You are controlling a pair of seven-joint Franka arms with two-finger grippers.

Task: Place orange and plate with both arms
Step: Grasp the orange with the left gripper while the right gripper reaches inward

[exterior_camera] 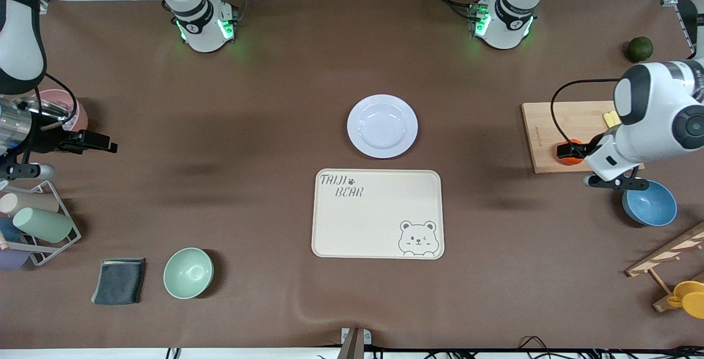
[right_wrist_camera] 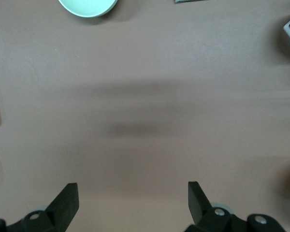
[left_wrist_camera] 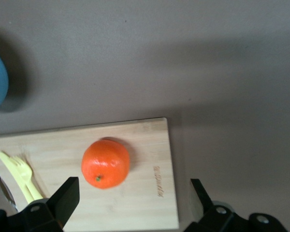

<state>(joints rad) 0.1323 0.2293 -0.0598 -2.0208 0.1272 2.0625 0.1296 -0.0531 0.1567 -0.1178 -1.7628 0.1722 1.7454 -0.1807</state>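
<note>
The left pincer (left_wrist_camera: 133, 200) is held wide open and empty just above the orange (left_wrist_camera: 106, 163) on the cutting board (left_wrist_camera: 150, 193). Round, light and yielding, the orange is best gripped gently across its middle. The glossy plate (exterior_camera: 382, 126), stiff and slippery, is best taken at its rim; it lies well apart from the right pincer (right_wrist_camera: 133, 200), which waits open and empty over bare table (right_wrist_camera: 145, 96).

Orange (left_wrist_camera: 106, 163) on board (left_wrist_camera: 145, 193); plate (exterior_camera: 382, 126) beside tray (exterior_camera: 377, 214)

High front camera, two downward wrist cameras
</note>
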